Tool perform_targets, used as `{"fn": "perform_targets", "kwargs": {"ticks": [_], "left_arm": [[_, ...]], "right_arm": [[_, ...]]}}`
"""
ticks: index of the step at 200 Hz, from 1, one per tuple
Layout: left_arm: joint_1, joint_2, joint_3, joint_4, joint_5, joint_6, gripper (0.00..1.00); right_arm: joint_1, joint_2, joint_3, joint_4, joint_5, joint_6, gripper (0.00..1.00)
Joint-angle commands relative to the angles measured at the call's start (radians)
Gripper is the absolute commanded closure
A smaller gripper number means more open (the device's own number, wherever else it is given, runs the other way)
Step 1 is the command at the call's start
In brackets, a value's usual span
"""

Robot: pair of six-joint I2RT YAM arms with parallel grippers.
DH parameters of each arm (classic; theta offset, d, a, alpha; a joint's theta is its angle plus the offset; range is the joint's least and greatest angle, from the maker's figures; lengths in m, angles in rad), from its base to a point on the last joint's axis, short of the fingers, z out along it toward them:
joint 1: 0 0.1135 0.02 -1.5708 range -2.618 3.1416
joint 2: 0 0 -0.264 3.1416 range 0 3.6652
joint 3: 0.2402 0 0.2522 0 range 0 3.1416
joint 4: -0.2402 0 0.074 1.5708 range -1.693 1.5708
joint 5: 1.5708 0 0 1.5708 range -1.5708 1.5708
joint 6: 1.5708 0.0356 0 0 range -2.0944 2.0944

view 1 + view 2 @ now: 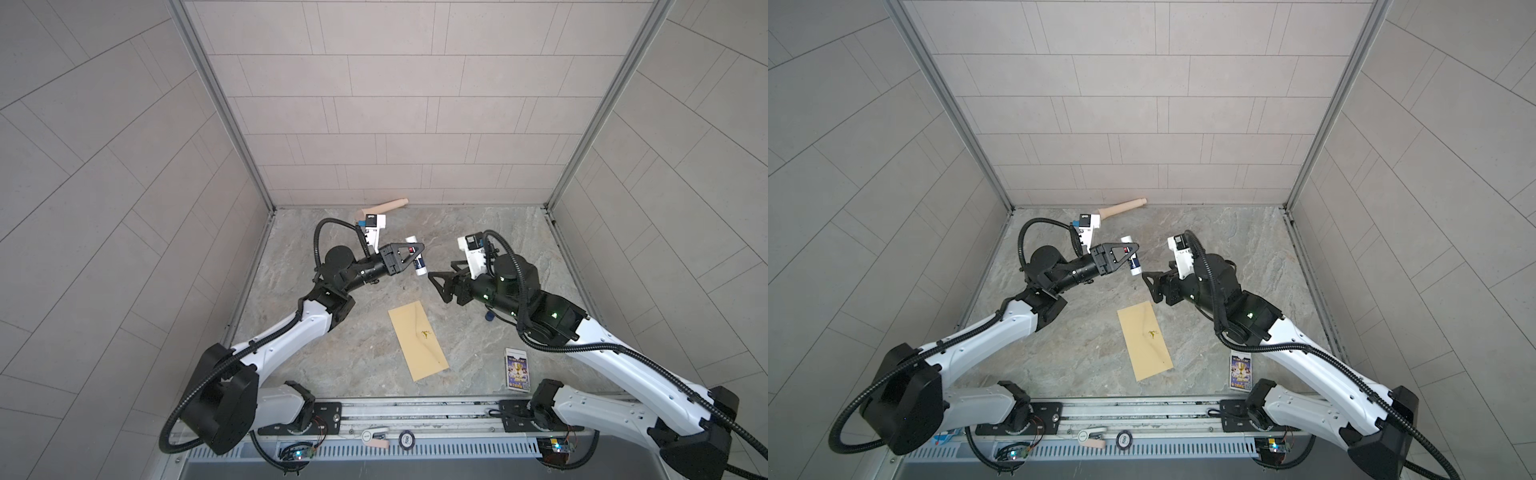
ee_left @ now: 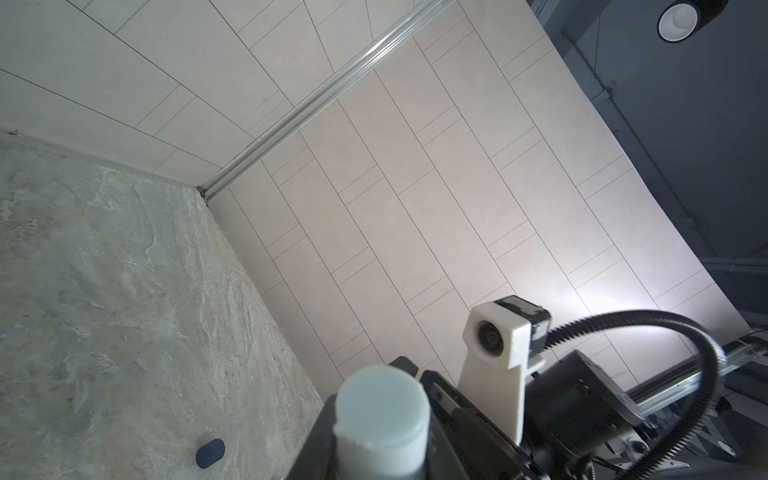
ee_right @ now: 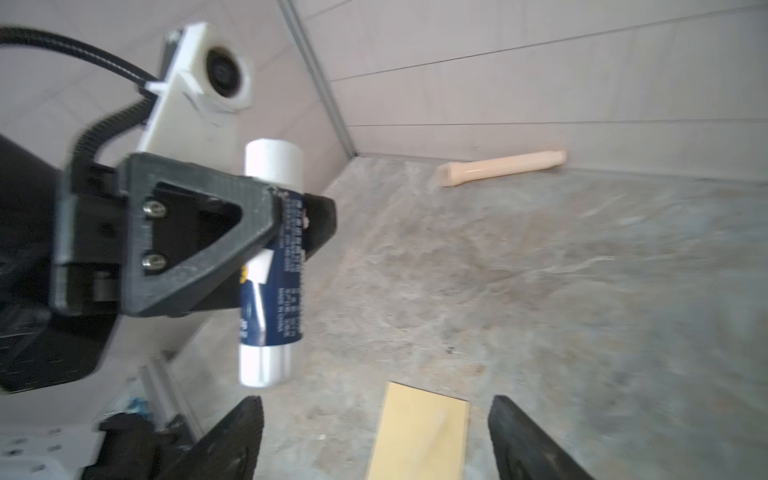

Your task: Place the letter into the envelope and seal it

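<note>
The yellow-tan envelope (image 1: pixel 417 340) (image 1: pixel 1144 347) (image 3: pixel 419 432) lies flat on the stone table, flap side not raised, with a small yellow mark near its middle. The letter is hidden from every view. My left gripper (image 1: pixel 417 252) (image 1: pixel 1133 249) (image 3: pixel 299 203) is shut on a white-and-blue glue stick (image 1: pixel 417 261) (image 1: pixel 1131 261) (image 2: pixel 380 419) (image 3: pixel 272 266), held in the air beyond the envelope's far end. My right gripper (image 1: pixel 440 270) (image 1: pixel 1156 270) (image 3: pixel 376 415) stands open and empty just right of the stick's lower end, above the envelope's far end.
A wooden handle (image 1: pixel 384 206) (image 1: pixel 1123 208) (image 3: pixel 503 168) lies along the back wall. A printed card box (image 1: pixel 516 370) (image 1: pixel 1241 371) sits at the front right. A small dark blue cap (image 1: pixel 489 316) (image 2: pixel 210 453) lies under the right arm. Tiled walls close three sides.
</note>
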Motion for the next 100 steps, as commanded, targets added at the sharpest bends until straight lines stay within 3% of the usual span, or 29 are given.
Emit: {"fn": "perform_targets", "kwargs": {"ticks": [1, 27, 42, 76, 100], "left_arm": [[0.001, -0.003, 0.03, 0.082, 0.074, -0.009, 1.0], [-0.001, 0.005, 0.026, 0.13, 0.084, -0.048, 1.0], [-0.007, 0.007, 0.023, 0.141, 0.083, -0.054, 1.0], [-0.013, 0.004, 0.007, 0.163, 0.079, -0.066, 1.0], [-0.013, -0.004, -0.001, 0.159, 0.071, -0.065, 1.0]], "right_arm": [[-0.042, 0.066, -0.074, 0.411, -0.48, 0.223, 0.11], [-0.081, 0.116, -0.106, 0.574, -0.566, 0.318, 0.15], [-0.082, 0.138, -0.099, 0.592, -0.579, 0.325, 0.25], [-0.087, 0.141, -0.072, 0.563, -0.583, 0.307, 0.38], [-0.086, 0.133, -0.059, 0.535, -0.582, 0.294, 0.57]]}}
